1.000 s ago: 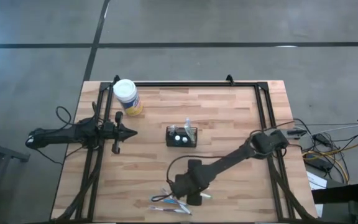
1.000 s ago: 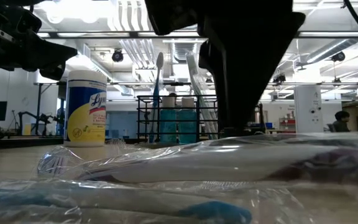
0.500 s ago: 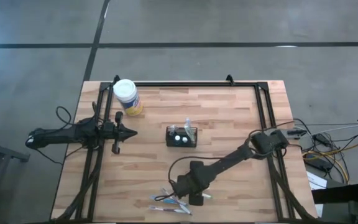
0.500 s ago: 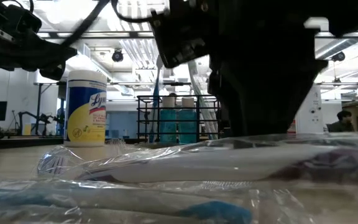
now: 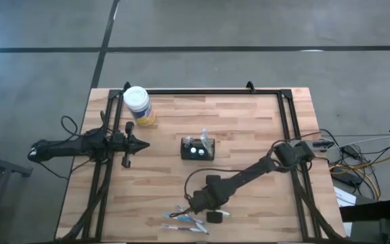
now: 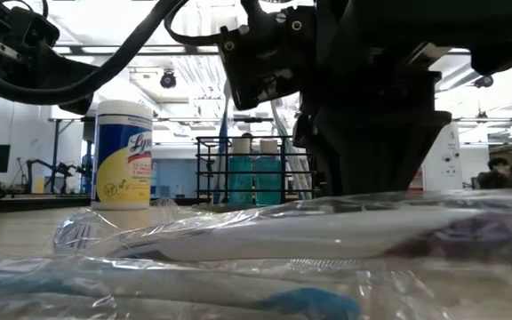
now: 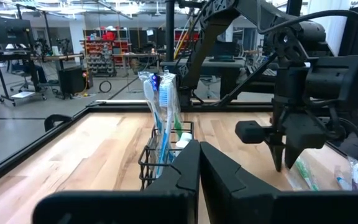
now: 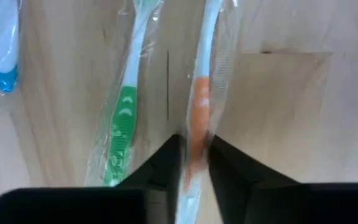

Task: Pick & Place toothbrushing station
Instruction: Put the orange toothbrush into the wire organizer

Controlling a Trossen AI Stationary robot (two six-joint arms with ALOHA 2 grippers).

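The right gripper [image 8: 193, 163], at the table's near edge, is clamped on an orange-handled wrapped toothbrush [image 8: 199, 118] beside a green one [image 8: 124, 112], the toothbrushing station [image 5: 198, 148] stands mid-table holding upright brushes, and the left gripper [image 5: 143, 143] waits closed and empty at the left

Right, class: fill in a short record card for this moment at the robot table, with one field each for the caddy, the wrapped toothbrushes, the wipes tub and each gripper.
caddy: black wire-mesh caddy at mid-table, wrapped brushes standing in it
wrapped toothbrushes: orange toothbrush and green toothbrush lie side by side on the wood near the front edge
wipes tub: yellow tub with white lid, upright at the back left
right gripper: right gripper down over the loose brushes, fingers closed around the orange toothbrush
left gripper: left gripper shut, waiting at the left side, pointing toward the caddy
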